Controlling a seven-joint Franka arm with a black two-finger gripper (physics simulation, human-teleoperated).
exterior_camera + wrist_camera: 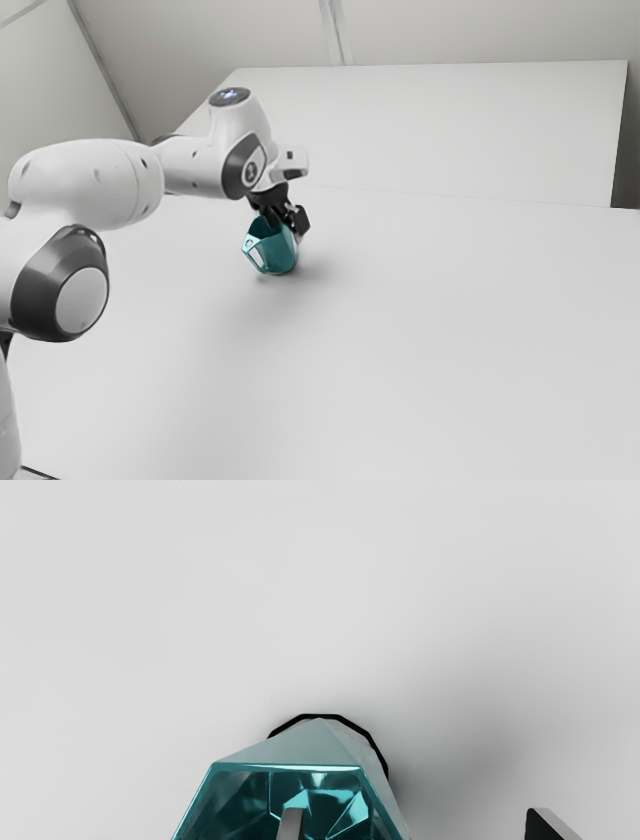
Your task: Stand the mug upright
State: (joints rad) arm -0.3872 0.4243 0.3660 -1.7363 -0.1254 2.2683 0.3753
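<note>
The black gripper (283, 218) is at the teal mug (284, 256), which looks tilted, its opening turned up and toward the exterior view's left. In the wrist view the gripper (414, 825) stands open, its fingers wide apart. One finger reaches into the opening of the mug (295, 745); the other is outside, beyond the wall, with a gap to it. A dark-edged base shows behind the mug's pale outer side. The mug's lower part and handle are hard to make out.
The mug rests on a broad white table (400, 350). Behind it in the exterior view is another white surface (430, 130), with pale walls around. A soft shadow falls beside the mug.
</note>
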